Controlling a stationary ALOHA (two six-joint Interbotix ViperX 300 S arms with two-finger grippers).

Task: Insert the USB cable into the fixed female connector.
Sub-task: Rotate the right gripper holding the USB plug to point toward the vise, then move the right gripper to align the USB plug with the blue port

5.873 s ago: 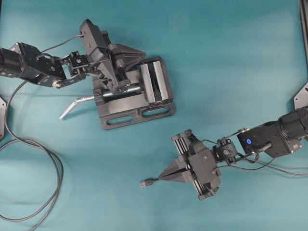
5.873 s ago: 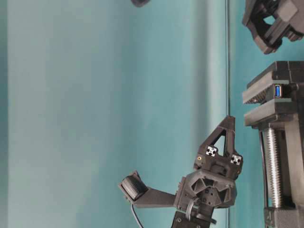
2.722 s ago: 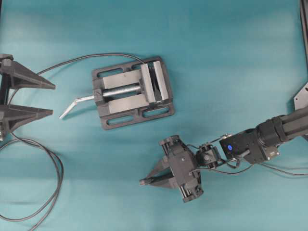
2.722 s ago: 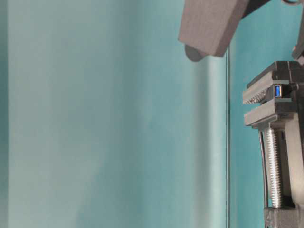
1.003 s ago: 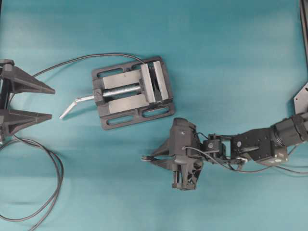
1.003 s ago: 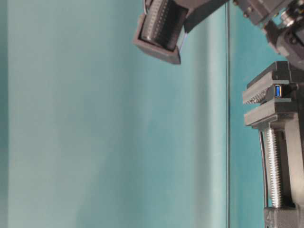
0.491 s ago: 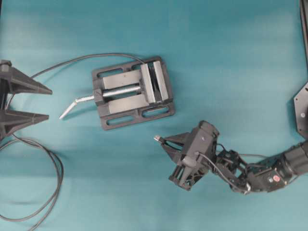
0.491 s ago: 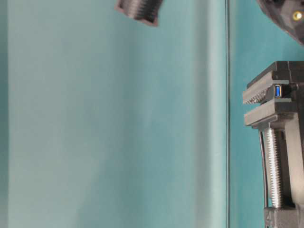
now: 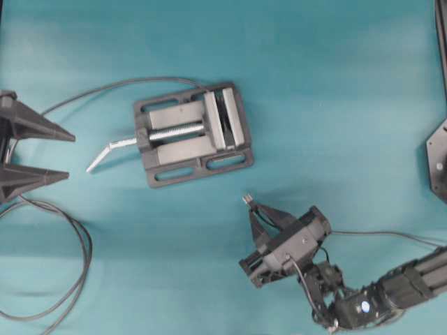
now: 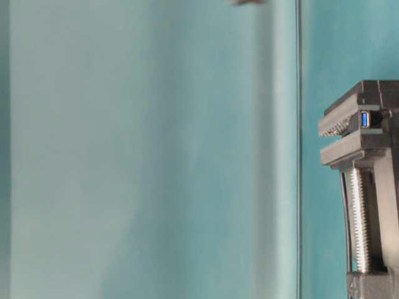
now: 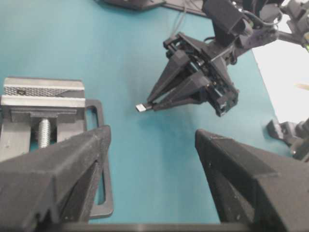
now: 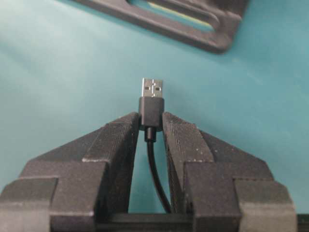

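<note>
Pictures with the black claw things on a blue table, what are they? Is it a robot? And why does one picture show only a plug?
Yes, it is a robot with two arms, each ending in a two-fingered claw. One picture looks down from above, one looks along the table from its edge, and two come from small cameras on the arms' wrists.

On the blue table sits a vise, a heavy metal clamp with a screw. Its jaws pinch a small socket with a blue inside. A grey cable loops at the left.

The right claw is squeezing the black plug of a USB cable, with the metal tip poking out in front. That is the close-up picture. From above, it is near the bottom, below the vise.

The left claw waits wide open at the left edge, holding nothing.

The plug is not yet in the socket.
</note>
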